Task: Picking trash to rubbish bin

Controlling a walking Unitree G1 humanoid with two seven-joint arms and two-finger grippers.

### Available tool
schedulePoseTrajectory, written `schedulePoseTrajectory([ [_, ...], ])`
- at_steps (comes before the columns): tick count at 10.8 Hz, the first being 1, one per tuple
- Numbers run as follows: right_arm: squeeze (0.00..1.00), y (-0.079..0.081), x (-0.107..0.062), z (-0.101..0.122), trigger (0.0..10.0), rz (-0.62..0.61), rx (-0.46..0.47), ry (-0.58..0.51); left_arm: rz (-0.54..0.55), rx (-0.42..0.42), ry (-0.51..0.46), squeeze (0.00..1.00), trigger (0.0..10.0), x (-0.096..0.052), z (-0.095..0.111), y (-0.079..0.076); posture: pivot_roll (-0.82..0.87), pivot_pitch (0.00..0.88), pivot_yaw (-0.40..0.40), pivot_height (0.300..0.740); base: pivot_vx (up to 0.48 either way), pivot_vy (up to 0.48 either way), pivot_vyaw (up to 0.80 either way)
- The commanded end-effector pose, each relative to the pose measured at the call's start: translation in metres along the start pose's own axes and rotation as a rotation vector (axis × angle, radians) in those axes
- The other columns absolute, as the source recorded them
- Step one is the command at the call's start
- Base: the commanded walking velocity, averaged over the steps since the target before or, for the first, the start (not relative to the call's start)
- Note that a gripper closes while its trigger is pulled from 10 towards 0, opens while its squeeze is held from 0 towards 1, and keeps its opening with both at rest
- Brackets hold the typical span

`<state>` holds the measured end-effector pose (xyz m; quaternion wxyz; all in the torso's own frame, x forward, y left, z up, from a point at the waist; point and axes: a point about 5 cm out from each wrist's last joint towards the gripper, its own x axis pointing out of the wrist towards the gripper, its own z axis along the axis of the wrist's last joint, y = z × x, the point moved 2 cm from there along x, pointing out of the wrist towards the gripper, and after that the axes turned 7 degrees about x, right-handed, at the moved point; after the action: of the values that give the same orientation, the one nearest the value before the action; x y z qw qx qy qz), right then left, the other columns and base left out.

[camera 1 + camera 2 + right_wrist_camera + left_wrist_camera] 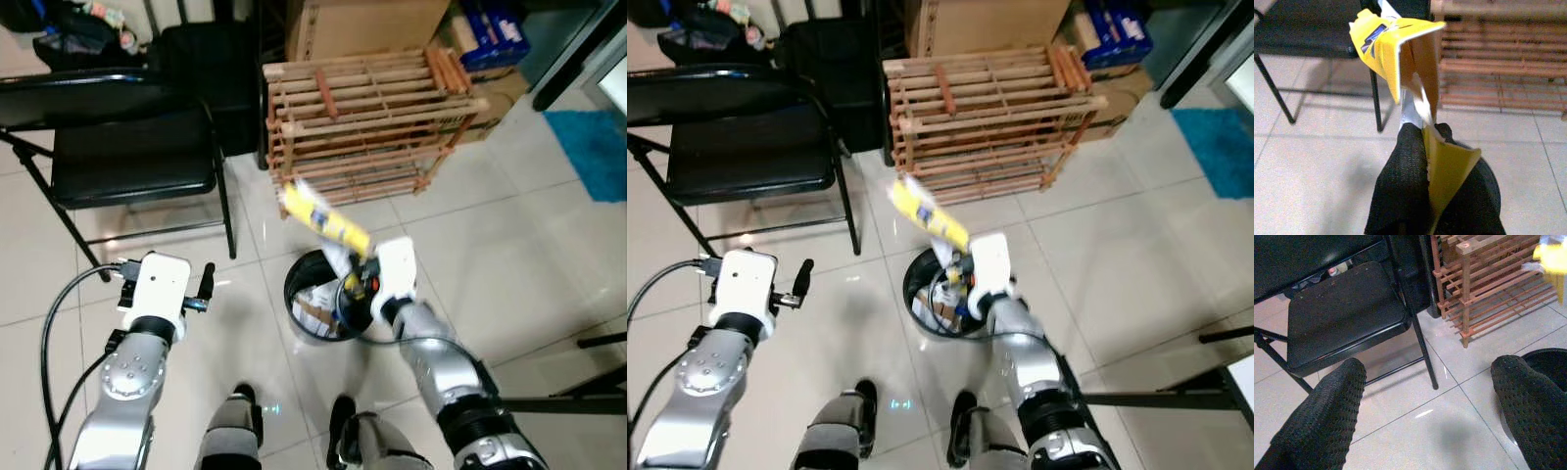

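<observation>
The yellow wrapper (325, 221) is being pinched by the right gripper (355, 284) above the rubbish bin (294, 284) for release. The left gripper (206, 284), at the bin's 9 o'clock, is being held wide, unloaded.

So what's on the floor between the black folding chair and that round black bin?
Just bare pale floor tile lies between the black folding chair and the round black bin, seen in both eye views and the left wrist view.

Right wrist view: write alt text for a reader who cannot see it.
The right claw is shut on a crumpled yellow wrapper that sticks up from between its black fingers. Behind it are a black folding chair and a wooden slatted rack on pale tiles.
</observation>
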<state>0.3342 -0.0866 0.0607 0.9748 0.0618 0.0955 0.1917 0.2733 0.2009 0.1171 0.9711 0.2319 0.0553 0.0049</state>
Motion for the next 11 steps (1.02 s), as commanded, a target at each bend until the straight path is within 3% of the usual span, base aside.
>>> schedulePoseTrajectory([
  [1,0.0,-0.002,-0.002,-0.013,10.0,-0.012,0.001,0.035,-0.028,0.007,0.023,0.0,10.0,-0.006,-0.002,-0.002,0.48,0.38,-0.093,0.74,0.0,0.0,0.0],
  [4,0.0,-0.009,-0.005,-0.033,10.0,-0.059,-0.045,0.088,-0.047,0.02,0.044,0.0,10.0,-0.013,-0.001,0.001,0.48,0.394,-0.08,0.74,0.0,0.0,0.0],
  [11,0.0,-0.046,-0.008,-0.023,10.0,-0.208,-0.103,0.052,-0.06,0.032,0.072,0.0,10.0,-0.018,-0.002,0.002,0.49,0.41,-0.077,0.74,0.0,0.0,0.0],
])
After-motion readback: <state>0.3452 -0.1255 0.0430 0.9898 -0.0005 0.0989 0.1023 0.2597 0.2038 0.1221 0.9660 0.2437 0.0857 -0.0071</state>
